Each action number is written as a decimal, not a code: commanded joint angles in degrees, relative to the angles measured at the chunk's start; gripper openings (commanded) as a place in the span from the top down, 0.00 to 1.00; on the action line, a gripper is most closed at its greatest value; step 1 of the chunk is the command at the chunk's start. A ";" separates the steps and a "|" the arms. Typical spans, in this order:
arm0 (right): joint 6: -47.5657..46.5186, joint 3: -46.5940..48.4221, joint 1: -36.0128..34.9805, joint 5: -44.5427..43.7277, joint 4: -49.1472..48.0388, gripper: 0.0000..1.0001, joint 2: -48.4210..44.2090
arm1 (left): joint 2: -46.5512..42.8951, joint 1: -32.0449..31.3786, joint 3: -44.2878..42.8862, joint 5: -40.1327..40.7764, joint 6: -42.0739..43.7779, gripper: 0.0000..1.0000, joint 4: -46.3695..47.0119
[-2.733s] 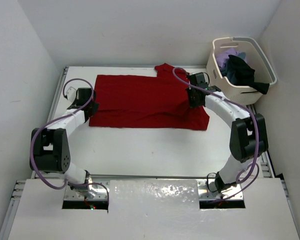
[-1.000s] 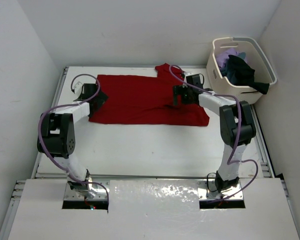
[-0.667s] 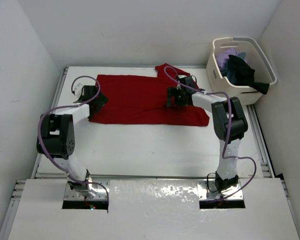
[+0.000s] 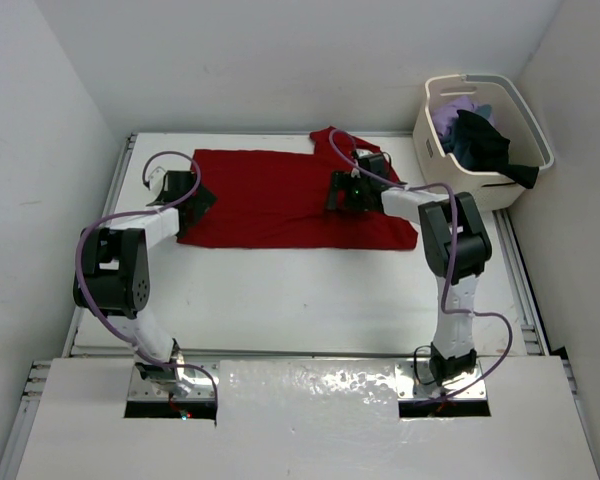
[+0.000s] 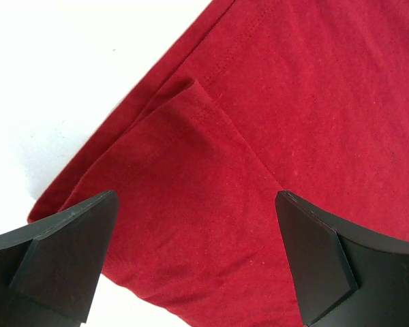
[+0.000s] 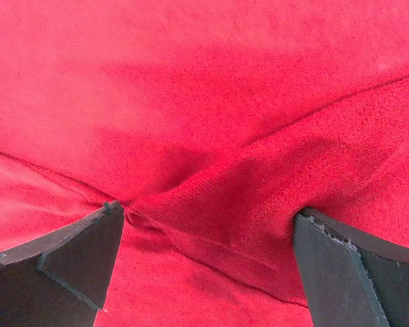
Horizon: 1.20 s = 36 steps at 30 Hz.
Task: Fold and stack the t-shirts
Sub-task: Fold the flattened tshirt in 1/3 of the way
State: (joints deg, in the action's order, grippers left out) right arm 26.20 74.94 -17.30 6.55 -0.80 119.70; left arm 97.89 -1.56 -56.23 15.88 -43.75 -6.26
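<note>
Nearest you, the bare white table runs up to the long near edge of the red t-shirt. The shirt lies spread lengthwise across the far half of the table.

Your left fingers are spread wide and hold nothing. They hover over the shirt's left end, where a doubled layer with a stitched hem lies on the layer below. Your right fingers are spread just as wide, also empty. They sit low over a raised ridge of bunched cloth towards the shirt's right end. I cannot tell whether their tips touch it.

Expect this shirt to be light and limp. It is a fine matte knit that will likely sag between two holds and drag on the table rather than slide. I would pinch through all layers at a hemmed corner or edge, where the stitching gives some body. The smooth middle would probably just tent up.

Farther back, in the right corner, stands the cream plastic basket with its slotted wall. It holds a crumpled lavender t-shirt and dark cloth hanging over the rim. I cannot tell whether the dark cloth is one garment or two.
</note>
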 commanded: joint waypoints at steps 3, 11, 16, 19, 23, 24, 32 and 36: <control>2.11 8.36 -0.80 2.42 -6.41 0.01 3.08 | -1.91 -0.28 -0.37 1.00 0.77 0.00 2.13; 5.18 23.30 -1.16 1.11 -6.51 0.01 11.25 | -1.73 -0.28 -0.90 0.56 0.68 0.00 2.39; 2.13 31.93 -1.16 -3.89 0.43 0.01 12.49 | -2.70 -0.37 -1.08 0.29 0.86 0.00 2.31; -2.62 27.92 -0.90 -10.91 6.33 0.01 6.71 | -2.88 -0.63 -0.99 -0.14 1.03 0.00 2.83; -4.31 6.52 -0.89 -17.87 5.27 0.01 -6.38 | -1.91 -2.39 -1.51 -1.20 1.91 0.00 3.89; -4.31 3.14 -0.89 -18.93 5.63 0.01 -8.67 | -1.56 -2.83 -1.87 -1.46 2.00 0.00 3.98; -0.18 -15.51 3.23 -16.22 6.16 0.01 -16.34 | 5.72 -4.24 -2.22 -5.86 2.44 0.00 8.37; 0.78 -17.54 4.20 -13.93 4.67 0.01 -14.94 | 8.89 -4.24 -1.25 -7.00 2.18 0.00 9.25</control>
State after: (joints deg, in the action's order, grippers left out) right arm 25.54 58.04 -13.41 -9.41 6.35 104.49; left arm 104.75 -5.69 -57.19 10.66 -42.02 0.89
